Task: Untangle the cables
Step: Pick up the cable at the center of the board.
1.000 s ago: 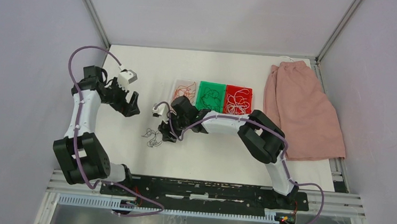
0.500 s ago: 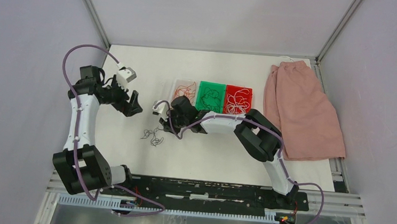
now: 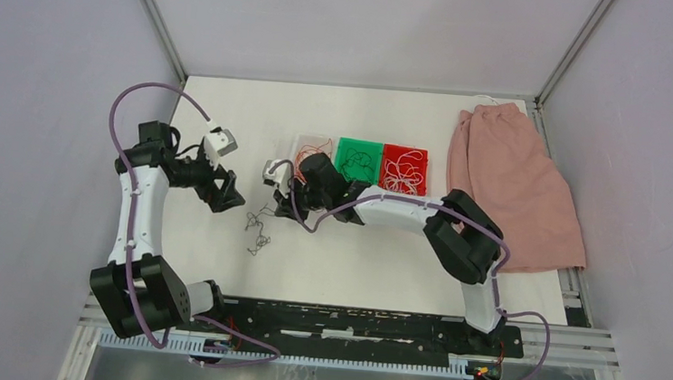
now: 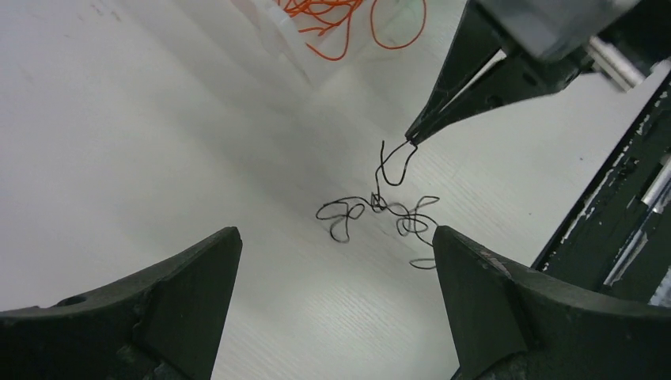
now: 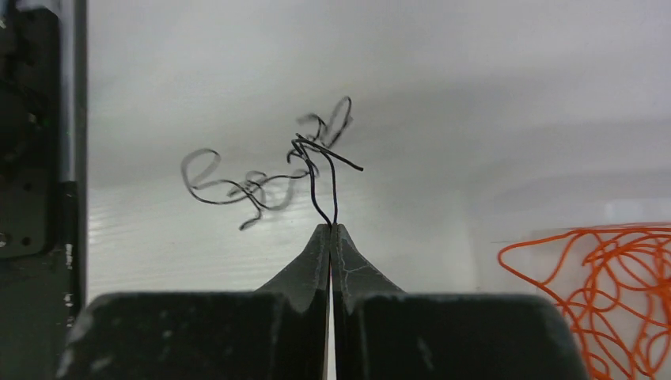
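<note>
A small tangle of thin black cables (image 3: 259, 231) lies on the white table left of centre. My right gripper (image 5: 330, 228) is shut on one black loop (image 5: 323, 178) that rises from the tangle, and the rest trails down to the clump (image 5: 237, 188). In the left wrist view the right gripper's pointed tip (image 4: 413, 138) pinches that loop above the clump (image 4: 388, 212). My left gripper (image 4: 336, 237) is open and hovers just left of the tangle, holding nothing. From above, the left gripper (image 3: 226, 194) and right gripper (image 3: 282, 207) flank the cables.
Three small bins stand at the back: a clear one (image 3: 300, 139) with orange cables (image 5: 609, 277), a green one (image 3: 342, 145) with black cables, a red one (image 3: 421, 153) with white cables. A pink cloth (image 3: 510, 190) lies at the right. A black rail (image 3: 341, 322) runs along the near edge.
My right gripper has shut on a black cable and pulled it up and back toward the bins. The left gripper has swung nearer to the tangle, still open.
</note>
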Action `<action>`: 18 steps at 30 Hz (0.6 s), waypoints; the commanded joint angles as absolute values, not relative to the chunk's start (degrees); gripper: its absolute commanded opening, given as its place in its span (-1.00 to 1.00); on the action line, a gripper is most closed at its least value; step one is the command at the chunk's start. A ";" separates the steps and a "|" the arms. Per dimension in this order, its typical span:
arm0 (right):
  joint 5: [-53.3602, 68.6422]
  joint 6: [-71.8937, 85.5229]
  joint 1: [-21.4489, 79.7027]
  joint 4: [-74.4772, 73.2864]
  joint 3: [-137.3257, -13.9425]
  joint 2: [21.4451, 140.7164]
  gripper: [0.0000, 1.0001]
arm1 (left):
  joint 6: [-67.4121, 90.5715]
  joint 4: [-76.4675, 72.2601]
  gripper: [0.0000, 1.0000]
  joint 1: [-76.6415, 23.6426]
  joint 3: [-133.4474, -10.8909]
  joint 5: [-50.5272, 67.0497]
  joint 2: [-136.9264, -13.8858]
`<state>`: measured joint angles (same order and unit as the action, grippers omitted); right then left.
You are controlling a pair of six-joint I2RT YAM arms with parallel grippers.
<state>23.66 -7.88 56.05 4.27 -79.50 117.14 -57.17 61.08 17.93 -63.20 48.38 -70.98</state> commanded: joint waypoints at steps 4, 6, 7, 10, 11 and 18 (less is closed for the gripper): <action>28.59 -0.83 54.85 9.68 -77.93 105.66 -0.99 | -75.26 75.85 0.88 18.00 -64.08 59.36 -69.94; 29.11 0.93 54.76 10.24 -77.67 104.13 -0.99 | -78.83 78.75 0.85 17.87 -65.15 60.71 -69.14; 29.81 2.35 54.72 10.78 -77.57 103.50 -0.99 | -80.06 79.61 0.85 17.82 -65.54 60.88 -68.69; 31.17 6.16 54.23 13.12 -77.85 101.46 -0.99 | -81.73 80.81 0.81 17.82 -65.51 61.24 -67.29; 31.71 7.68 54.04 14.12 -77.97 100.90 -0.99 | -81.81 80.87 0.80 17.82 -65.22 61.60 -66.79; 35.14 11.67 53.49 16.17 -79.23 97.29 -0.99 | -80.88 80.02 0.60 17.72 -64.86 67.51 -62.23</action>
<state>31.62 7.86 53.87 11.81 -78.06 101.67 -77.87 79.09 17.89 -63.18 61.04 -64.99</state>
